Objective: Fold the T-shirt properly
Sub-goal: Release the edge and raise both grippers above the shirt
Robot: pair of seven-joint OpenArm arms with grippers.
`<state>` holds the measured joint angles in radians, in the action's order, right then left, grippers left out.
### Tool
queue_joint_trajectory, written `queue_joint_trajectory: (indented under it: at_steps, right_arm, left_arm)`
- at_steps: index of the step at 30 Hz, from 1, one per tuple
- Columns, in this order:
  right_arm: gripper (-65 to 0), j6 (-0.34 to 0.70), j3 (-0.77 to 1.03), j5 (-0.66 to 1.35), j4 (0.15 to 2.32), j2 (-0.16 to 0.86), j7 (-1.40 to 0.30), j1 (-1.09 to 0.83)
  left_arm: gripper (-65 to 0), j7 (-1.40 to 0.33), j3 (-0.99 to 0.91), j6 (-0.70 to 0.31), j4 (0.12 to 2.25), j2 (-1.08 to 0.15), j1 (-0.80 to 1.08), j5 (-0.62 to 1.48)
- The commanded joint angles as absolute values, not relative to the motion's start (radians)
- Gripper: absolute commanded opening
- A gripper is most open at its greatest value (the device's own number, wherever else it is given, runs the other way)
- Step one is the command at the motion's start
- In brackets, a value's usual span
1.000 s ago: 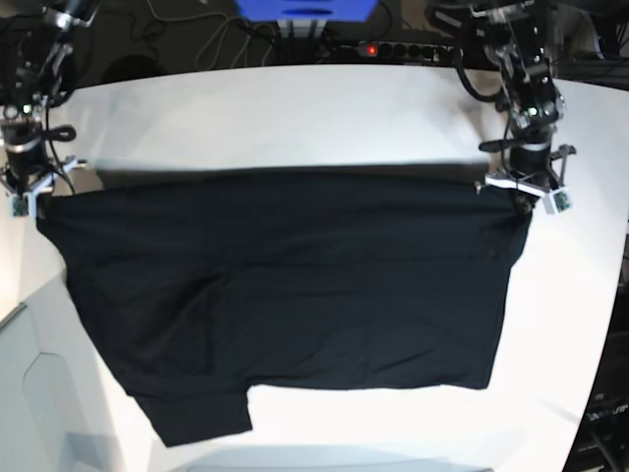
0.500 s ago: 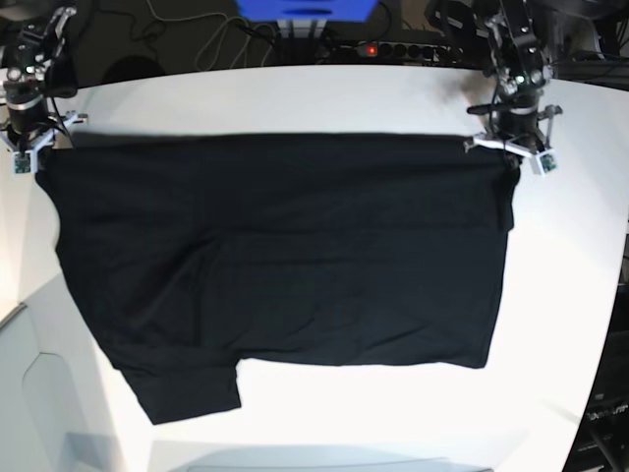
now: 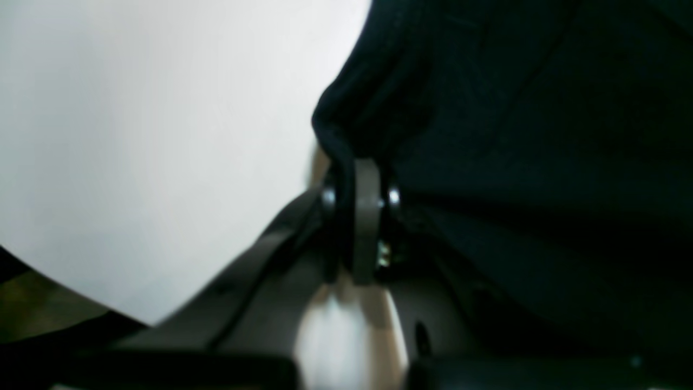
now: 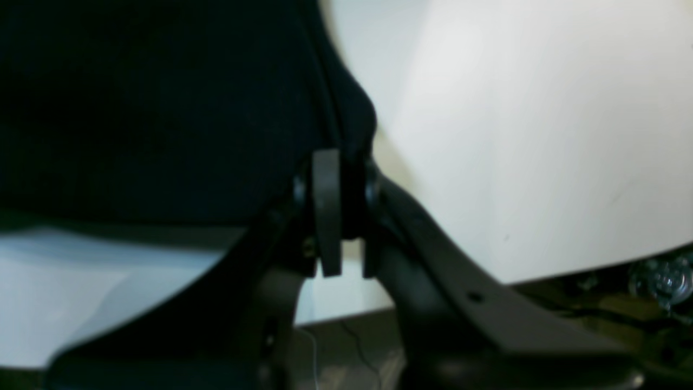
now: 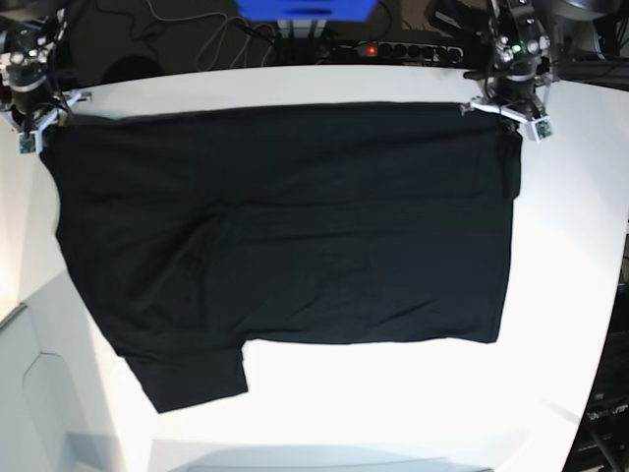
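Note:
The black T-shirt hangs stretched as a wide sheet over the white table, its plain side facing the base view; no print shows. My left gripper is shut on the shirt's upper right corner, and the left wrist view shows its fingers pinching the black cloth. My right gripper is shut on the upper left corner, and the right wrist view shows its fingers clamped on the cloth. One sleeve hangs at the lower left.
A blue box, a power strip and cables lie behind the table's far edge. The table's curved edge runs down the right side. A grey surface lies at the lower left.
Both grippers have moved toward the table's far edge, carrying the shirt's top edge with them. The whole shirt has shifted farther back and is pulled flatter.

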<state>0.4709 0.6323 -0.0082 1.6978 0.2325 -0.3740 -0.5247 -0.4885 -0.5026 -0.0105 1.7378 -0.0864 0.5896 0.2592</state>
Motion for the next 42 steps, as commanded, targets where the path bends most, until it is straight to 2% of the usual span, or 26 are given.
queue_joint_trajectory:
  at_steps: [1, 16, 22, 25, 28, 31, 34, 42]
  right_arm:
    - [-65.0, 0.458, 0.642, -0.005, 1.715, 0.249, -0.354, -0.524]
    - [-65.0, 0.458, 0.639, -0.005, 1.715, 0.248, -0.357, -0.545]
    - [-64.0, 0.460, 0.636, -0.005, 1.716, 0.248, -0.357, -0.545]
    - [-55.2, 0.460, 0.634, -0.005, 1.721, 0.248, -0.357, -0.545]
    - [-44.4, 0.473, 0.634, -0.005, 1.721, 0.248, -0.355, -0.541]
    - [-35.0, 0.544, 0.644, -0.002, 1.724, 0.246, -0.355, -0.536]
    - [-30.2, 0.559, 0.654, -0.002, 1.750, 0.246, -0.355, -0.524]
    - [-29.7, 0.561, 0.710, -0.002, 1.831, 0.197, -0.355, -0.470]
  left_arm:
    - [-64.9, -0.486, -0.509, -0.005, 1.753, -0.096, 0.607, 0.255]
    - [-64.5, -0.498, -0.510, -0.005, 1.753, -0.090, 0.625, 0.251]
    - [-64.3, -0.605, -0.510, -0.005, 1.782, -0.097, 0.621, 0.257]
    - [-58.2, -0.613, -0.512, -0.005, 1.839, -0.091, 0.624, 0.257]
    - [-44.7, -0.613, -0.512, -0.005, 1.888, -0.090, 0.636, 0.257]
    - [-32.0, -0.613, -0.512, 0.002, 1.926, -0.088, 0.644, 0.257]
    - [-28.3, -0.613, -0.512, -0.002, 1.931, -0.084, 0.644, 0.251]
    - [-26.1, -0.613, -0.513, 0.004, 1.972, -0.082, 0.657, 0.255]
